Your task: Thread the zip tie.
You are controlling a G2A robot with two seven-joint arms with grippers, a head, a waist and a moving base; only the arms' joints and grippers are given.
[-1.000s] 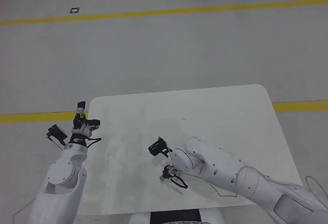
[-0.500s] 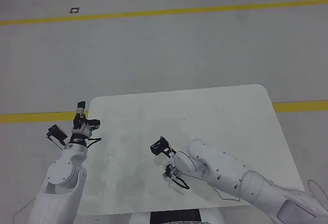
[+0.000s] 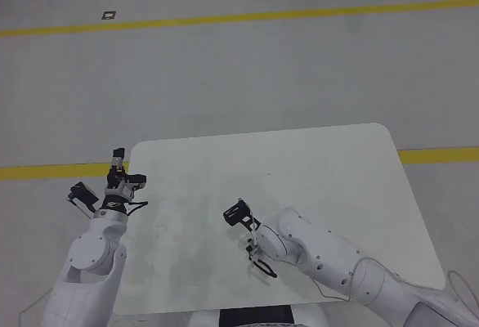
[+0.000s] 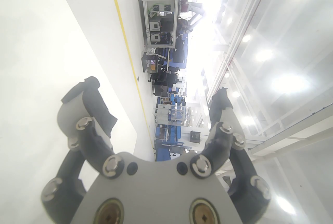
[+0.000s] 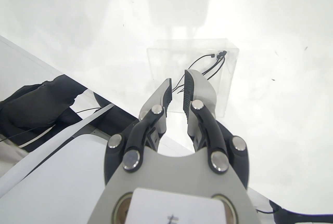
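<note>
Right gripper (image 5: pixel 177 77), jaws at a narrow gap, nothing clamped, directly above clear box (image 5: pixel 192 44). Black zip ties (image 5: pixel 212 65) bunched in one corner of box, heads together, tails fanned toward gripper and visible through the gap. Box flat on white table (image 3: pixel 329 163). Left gripper (image 4: pixel 156 88) spread wide, empty, just beyond table's left edge.

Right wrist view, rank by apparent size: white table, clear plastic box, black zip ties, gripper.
1. White tabletop
2. Clear square plastic box
3. Thin black zip ties inside it

Right gripper unranked: it sits nearest the camera, so its size misleads.
</note>
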